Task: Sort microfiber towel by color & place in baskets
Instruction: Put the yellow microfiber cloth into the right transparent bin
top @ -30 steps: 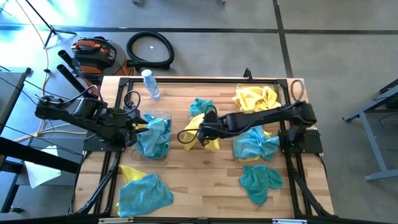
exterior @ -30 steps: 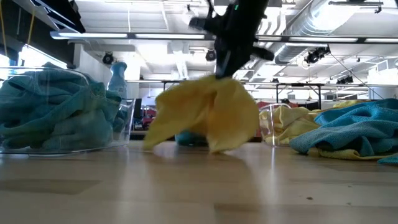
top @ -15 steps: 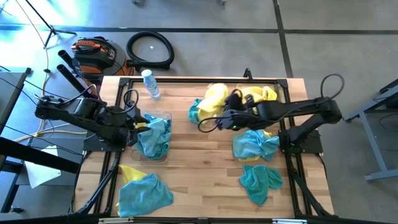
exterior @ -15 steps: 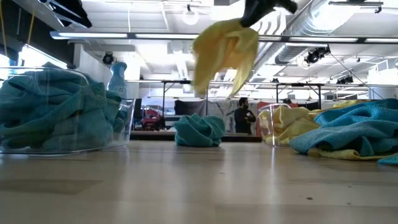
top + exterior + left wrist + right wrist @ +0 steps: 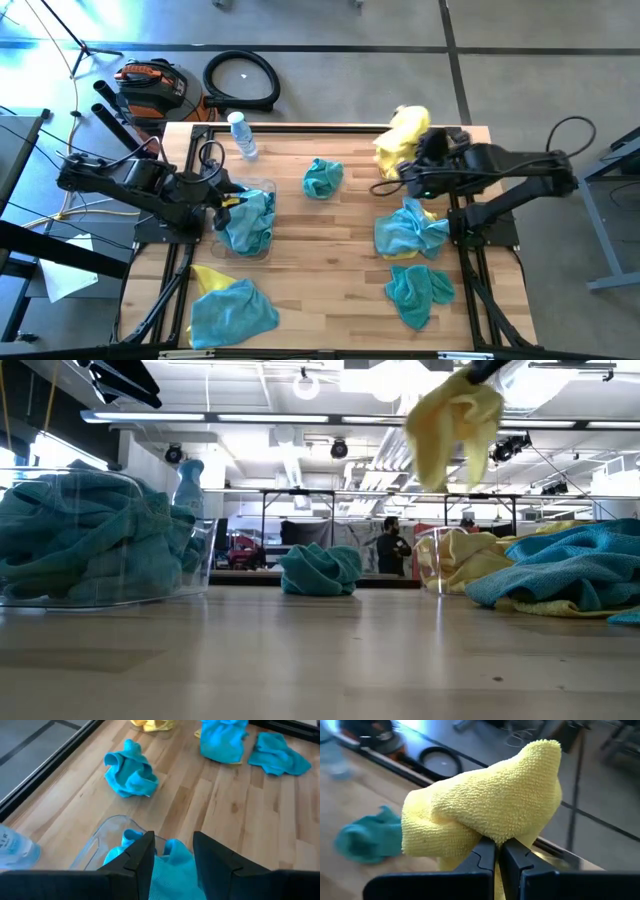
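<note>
My right gripper (image 5: 403,168) is shut on a yellow towel (image 5: 401,133), high over the table's far right. In the low view that towel (image 5: 452,422) hangs above the clear basket (image 5: 436,563) holding yellow towels. My left gripper (image 5: 172,857) stands open over the left basket (image 5: 262,187), which is full of teal towels (image 5: 95,535). I cannot tell whether it touches them. A loose teal towel (image 5: 322,177) lies bunched at the far middle. Other teal towels (image 5: 410,230) (image 5: 420,290) (image 5: 232,308) lie on the near half, two of them over yellow ones. My right gripper pinches a bunched fold of the yellow towel (image 5: 496,836) between its two shut fingertips. The fingers slant down, coming from the table's right side. The towel is lifted clear of the table and hangs slack below the fingers (image 5: 470,390).
A clear water bottle (image 5: 242,135) stands at the far left, behind the left basket. Bare wood lies in the table's middle (image 5: 320,260). Black frame rails run along the table's edges.
My right gripper has risen from the table's middle and swung toward the far right, tipping up as it went. The yellow towel, which touched the table, is now lifted clear and hangs above the right basket. The teal towel behind it has come into view.
</note>
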